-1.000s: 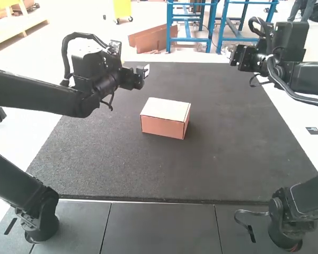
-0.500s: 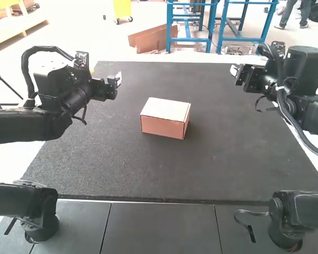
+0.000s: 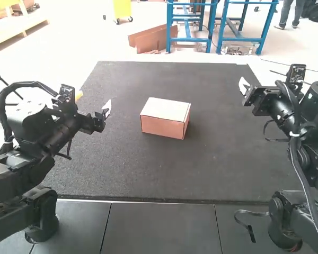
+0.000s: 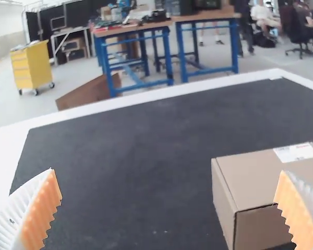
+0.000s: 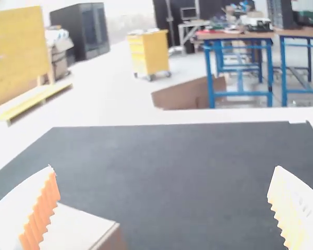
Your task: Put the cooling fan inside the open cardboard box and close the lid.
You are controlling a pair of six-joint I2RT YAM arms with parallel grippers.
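A brown cardboard box [image 3: 165, 117] stands in the middle of the black mat, its lid flaps shut and a white label on top. My left gripper [image 3: 103, 111] hovers open to the box's left, a hand's width clear of it, pointing toward it. In the left wrist view the box [image 4: 261, 182] lies just ahead by one orange-padded finger [image 4: 301, 204]. My right gripper [image 3: 245, 88] hangs open well off to the box's right, above the mat. The right wrist view catches a corner of the box [image 5: 81, 233] beside one finger [image 5: 35, 213].
The black mat [image 3: 201, 159] covers most of the table, with a white margin around it. The two arm bases [image 3: 40, 211] [image 3: 289, 225] stand at the near corners. A dark panel strip runs along the front edge.
Both arms have pulled back toward the near side. The left gripper moved from behind the box's left to lower and farther left. The right gripper moved back at about the same height. The box stayed put.
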